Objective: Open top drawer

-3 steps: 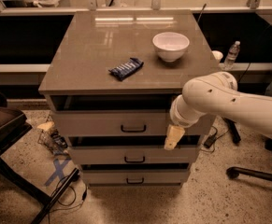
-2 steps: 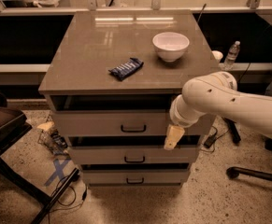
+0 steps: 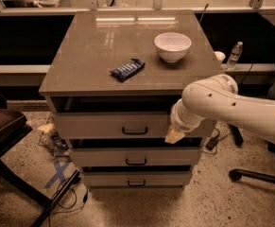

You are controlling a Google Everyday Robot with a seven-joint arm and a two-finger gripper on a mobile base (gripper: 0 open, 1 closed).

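Observation:
The top drawer (image 3: 94,125) is the tallest of three grey-beige fronts in the cabinet, with a small dark loop handle (image 3: 134,131) at its middle. A dark gap shows between its front and the counter top (image 3: 94,46) above. My gripper (image 3: 175,135) hangs in front of the right part of this drawer front, to the right of the handle and apart from it. The white arm (image 3: 231,105) reaches in from the right. Two shallower drawers (image 3: 136,156) lie below.
A white bowl (image 3: 172,46) and a blue snack packet (image 3: 127,69) sit on the counter top. A water bottle (image 3: 234,56) stands on a ledge at the right. A dark chair (image 3: 0,122) is at the left, a chair base (image 3: 255,175) at the right, cables (image 3: 64,193) on the floor.

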